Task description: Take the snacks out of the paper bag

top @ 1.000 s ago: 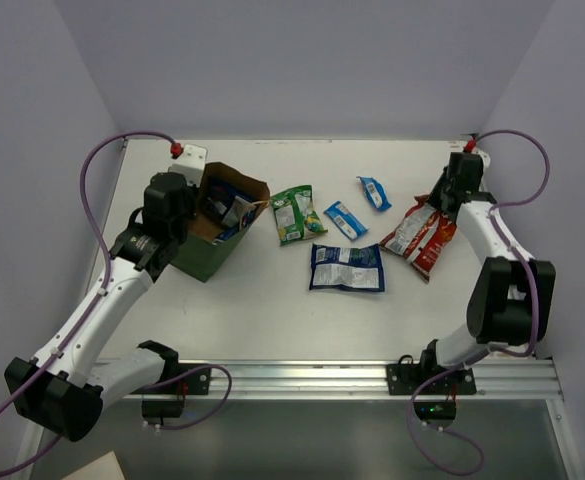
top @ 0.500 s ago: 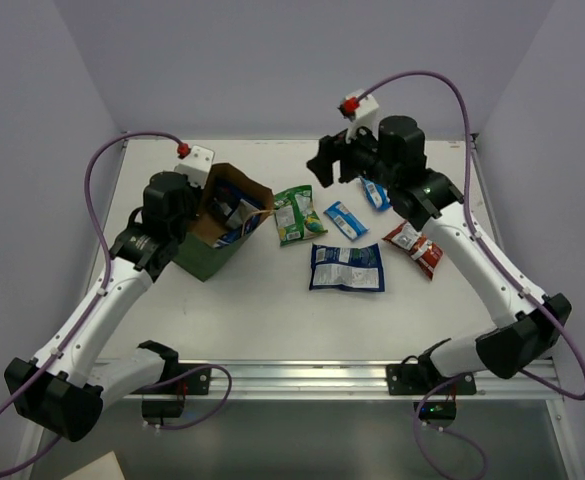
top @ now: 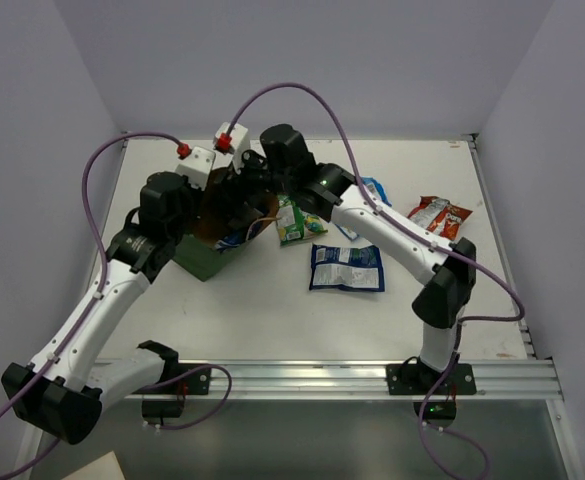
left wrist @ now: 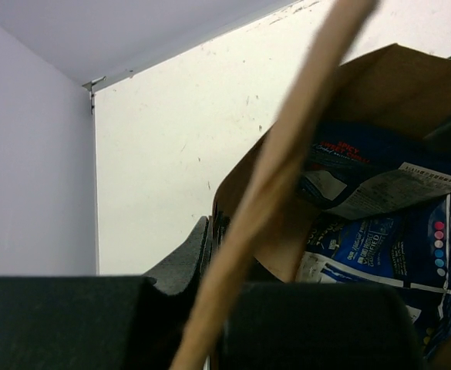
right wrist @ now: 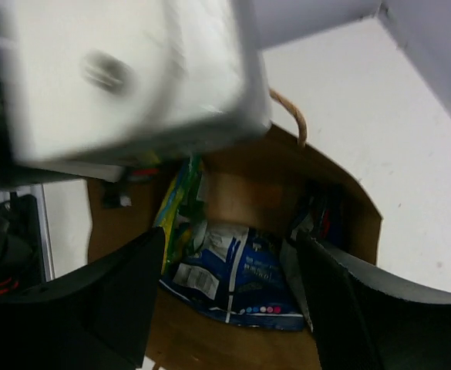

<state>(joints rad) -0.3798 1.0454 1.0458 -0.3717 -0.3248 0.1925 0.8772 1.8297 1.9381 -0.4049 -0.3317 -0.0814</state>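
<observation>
Reaching step: right gripper (right wrist: 227,245) hangs wide above bag (right wrist: 244,193); I'd descend onto blue packet (right wrist: 233,285) at its 6 o'clock. Left gripper (left wrist: 210,293): can't tell.

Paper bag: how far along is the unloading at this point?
Done: a green packet, a blue-and-white packet, a small blue packet and the red-orange chip bag lie on the table.
In hand: the left gripper seems to pinch the paper bag rim; the open right gripper hangs over its mouth, empty.
Left: another blue-and-white packet and a green one inside.
</observation>
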